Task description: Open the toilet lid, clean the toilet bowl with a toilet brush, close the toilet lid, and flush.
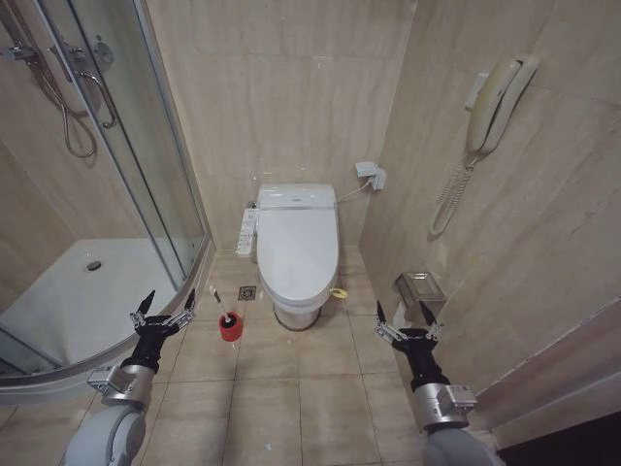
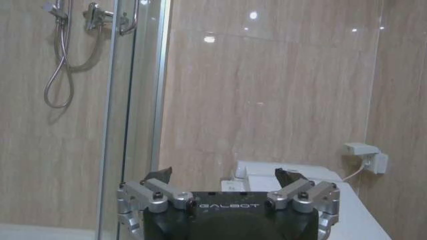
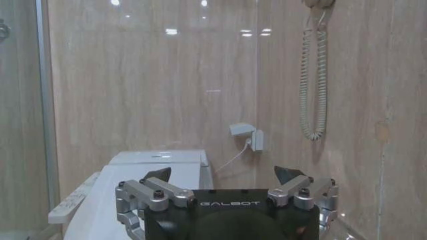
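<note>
Both arms hang low and level in front of the robot, nothing in either; the left gripper (image 1: pixel 163 309) is spread wide, fingers splayed, over the floor tiles by the curved glass shower enclosure (image 1: pixel 146 146); the right gripper (image 1: pixel 407 318) is just as wide, beside the steel paper holder (image 1: pixel 419 288) on the right wall. Dead ahead, between them and farther off, sits the large white glossy oval toilet lid (image 1: pixel 298 248) — down flat over the white ceramic toilet bowl (image 1: pixel 295 313), long axis running straight away from the robot toward the back wall; its near edge carries the yellow-green band (image 1: pixel 338 292), on the right-hand side. So the right arm looks better placed for the lift. The small black-bristled toilet brush (image 1: pixel 222 307) stands in its round red cup (image 1: pixel 230 328), just right of the left gripper — that arm's errand, I'd say.
</note>
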Motion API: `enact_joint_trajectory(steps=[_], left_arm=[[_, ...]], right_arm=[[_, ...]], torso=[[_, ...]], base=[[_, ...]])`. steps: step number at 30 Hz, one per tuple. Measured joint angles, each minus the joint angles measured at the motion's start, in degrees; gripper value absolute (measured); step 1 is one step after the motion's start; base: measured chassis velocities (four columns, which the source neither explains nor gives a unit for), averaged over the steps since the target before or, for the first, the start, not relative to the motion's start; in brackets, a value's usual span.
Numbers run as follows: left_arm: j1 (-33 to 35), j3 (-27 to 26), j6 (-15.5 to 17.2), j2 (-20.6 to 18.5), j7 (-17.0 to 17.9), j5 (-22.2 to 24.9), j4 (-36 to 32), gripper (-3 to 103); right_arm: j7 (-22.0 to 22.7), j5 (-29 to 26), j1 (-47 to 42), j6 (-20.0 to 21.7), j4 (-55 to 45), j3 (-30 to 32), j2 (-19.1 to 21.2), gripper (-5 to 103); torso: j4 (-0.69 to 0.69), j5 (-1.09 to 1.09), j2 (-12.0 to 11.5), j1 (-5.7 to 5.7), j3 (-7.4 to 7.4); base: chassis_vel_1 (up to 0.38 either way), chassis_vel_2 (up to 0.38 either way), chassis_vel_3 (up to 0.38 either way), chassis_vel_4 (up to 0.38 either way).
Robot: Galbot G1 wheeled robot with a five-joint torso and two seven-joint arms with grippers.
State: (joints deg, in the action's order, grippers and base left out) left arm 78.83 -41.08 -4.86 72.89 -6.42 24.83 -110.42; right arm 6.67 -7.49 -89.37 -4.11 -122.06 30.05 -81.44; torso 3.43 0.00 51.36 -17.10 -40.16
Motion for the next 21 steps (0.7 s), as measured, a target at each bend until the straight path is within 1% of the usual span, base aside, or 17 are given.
enact_joint_trajectory(steps=[9,21], left_arm=[[0.00,0.00,0.00,0.00,0.00,0.00,0.00,100],[0.00,0.00,0.00,0.00,0.00,0.00,0.00,100]], right_arm=[[0.37,-0.94,0.05,0.50,-0.07,0.49,0.42,100],[0.77,1.64,-0.27,-0.53,0.04,0.43,0.17,100]], torso=[[0.00,0.00,0.00,0.00,0.00],[0.00,0.00,0.00,0.00,0.00]], base=[[0.000,0.000,0.000,0.000],[0.000,0.000,0.000,0.000]])
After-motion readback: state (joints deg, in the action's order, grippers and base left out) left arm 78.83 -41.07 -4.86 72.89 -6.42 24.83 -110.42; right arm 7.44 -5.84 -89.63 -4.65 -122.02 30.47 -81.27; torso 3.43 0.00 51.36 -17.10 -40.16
